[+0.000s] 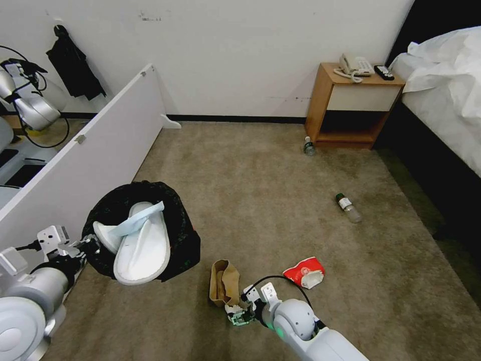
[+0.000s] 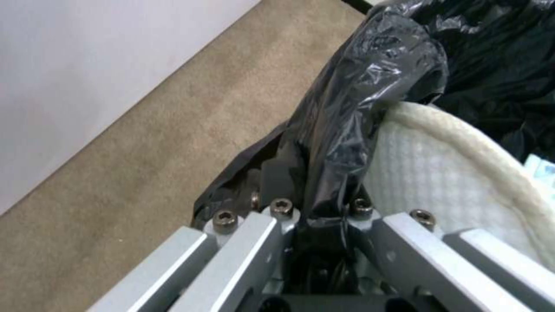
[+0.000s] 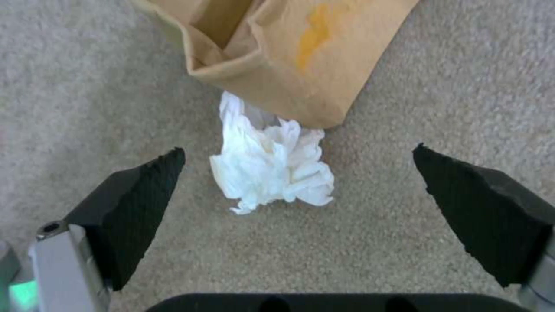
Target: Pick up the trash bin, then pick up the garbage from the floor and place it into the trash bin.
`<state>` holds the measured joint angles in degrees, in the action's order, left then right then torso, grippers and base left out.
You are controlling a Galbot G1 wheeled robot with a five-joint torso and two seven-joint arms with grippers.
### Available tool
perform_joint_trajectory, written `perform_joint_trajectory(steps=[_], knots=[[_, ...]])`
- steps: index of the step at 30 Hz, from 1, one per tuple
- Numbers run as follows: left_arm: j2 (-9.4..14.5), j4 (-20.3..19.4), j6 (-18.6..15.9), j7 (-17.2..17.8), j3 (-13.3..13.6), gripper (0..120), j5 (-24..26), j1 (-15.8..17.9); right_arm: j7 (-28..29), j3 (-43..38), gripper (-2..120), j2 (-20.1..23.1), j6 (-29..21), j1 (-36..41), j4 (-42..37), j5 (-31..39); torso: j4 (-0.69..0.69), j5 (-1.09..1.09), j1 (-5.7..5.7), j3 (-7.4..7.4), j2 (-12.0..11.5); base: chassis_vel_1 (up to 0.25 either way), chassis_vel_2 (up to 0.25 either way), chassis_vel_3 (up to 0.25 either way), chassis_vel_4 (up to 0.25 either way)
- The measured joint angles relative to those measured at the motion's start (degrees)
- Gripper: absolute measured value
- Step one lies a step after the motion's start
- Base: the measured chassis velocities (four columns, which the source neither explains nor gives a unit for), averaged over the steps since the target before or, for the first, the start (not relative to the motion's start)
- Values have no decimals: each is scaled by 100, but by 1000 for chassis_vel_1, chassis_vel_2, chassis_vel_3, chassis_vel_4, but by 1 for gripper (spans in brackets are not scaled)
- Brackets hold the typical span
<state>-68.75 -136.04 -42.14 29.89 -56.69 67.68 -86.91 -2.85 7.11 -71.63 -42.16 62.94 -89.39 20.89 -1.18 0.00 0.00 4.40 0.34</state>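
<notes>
In the head view, the trash bin [image 1: 143, 228] is held off the floor [image 1: 280, 200] by the left gripper [image 1: 87, 246], slippers [image 1: 138, 240] inside. In the left wrist view, the bin's black liner [image 2: 353, 108] is clamped. In the right wrist view, the right gripper [image 3: 298, 173] is spread wide around crumpled paper [image 3: 272, 167] touching the paper bag [image 3: 289, 47]; garbage collection is judged underway, lowering and closing needed next.

Glossy silver-grey arm shells, black cables looping at the wrists, brass-headed screws on aluminium linkages, black wedge-shaped pads [image 3: 138, 212].
</notes>
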Motion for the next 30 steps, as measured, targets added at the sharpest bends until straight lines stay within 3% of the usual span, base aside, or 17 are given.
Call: perform_joint_trajectory(steps=[12,17,19,30], knots=[[-14,32,0,-19,54,1,-38,27,-72,-92,98,-127,2,-51,331,-95,0,0,0,0,0,0,0,0,0],[-20,47,0,-30,77,1,-59,29,-133,-126,86,-188,2,-41,435,-184,0,0,0,0,0,0,0,0,0],[-19,47,0,-36,77,1,-62,27,-154,-151,75,-205,2,-47,468,-192,0,0,0,0,0,0,0,0,0],[-42,23,0,-41,104,1,-121,7,-314,-124,73,-317,2,-79,529,-464,0,0,0,0,0,0,0,0,0]])
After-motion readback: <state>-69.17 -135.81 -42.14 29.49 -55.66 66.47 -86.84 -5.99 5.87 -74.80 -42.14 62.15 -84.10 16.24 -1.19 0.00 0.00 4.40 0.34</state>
